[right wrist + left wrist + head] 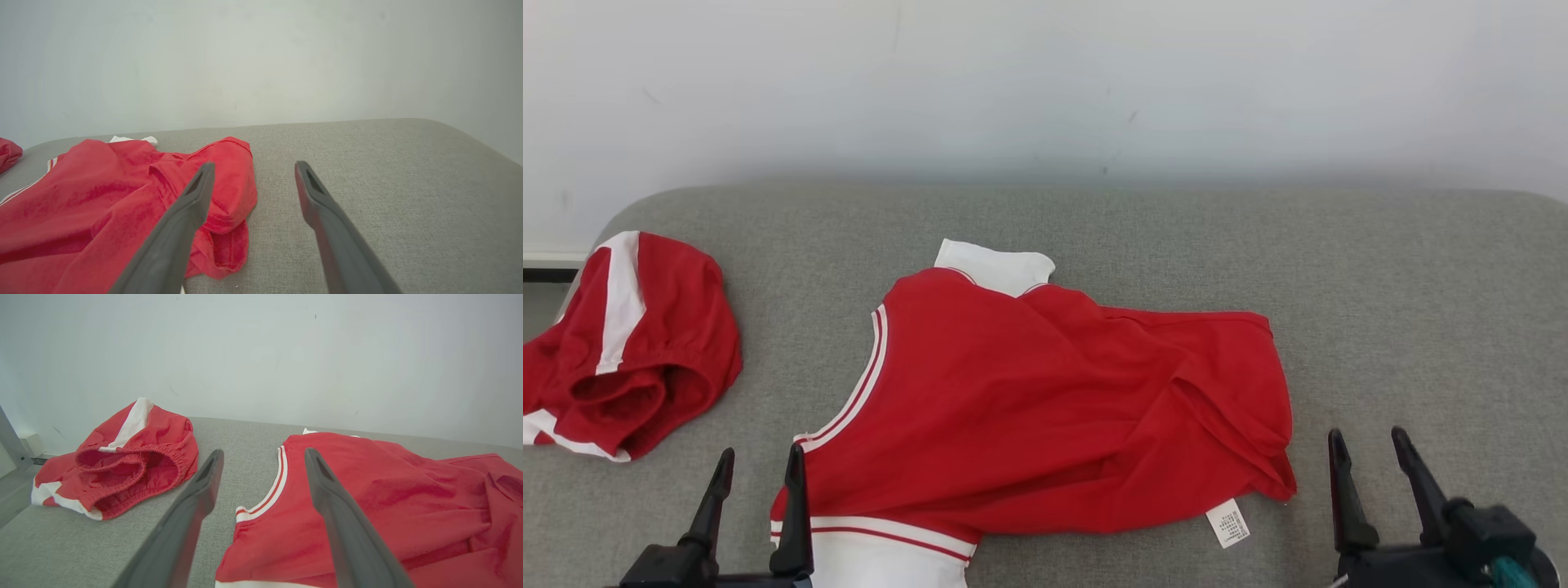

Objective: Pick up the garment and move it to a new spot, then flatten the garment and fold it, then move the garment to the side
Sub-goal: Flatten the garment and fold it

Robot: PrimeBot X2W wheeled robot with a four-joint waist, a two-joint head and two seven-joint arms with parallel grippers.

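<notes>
Head view: the red cloth jersey (1029,400) with white sleeves and white striped trim lies rumpled on the grey fabric cushion (1421,310), between the two grippers. The left gripper (761,452) stands spread wide and empty, its inner finger over the jersey's near left edge. The right gripper (1365,433), equally wide and empty, sits just beside the jersey's right corner. Red elastic-waisted shorts (645,351) lie apart, further left.

Left wrist view: the jersey's striped neckline edge lies between the fingers.

Right wrist view: the jersey's bunched end lies behind the left-hand finger.
</notes>
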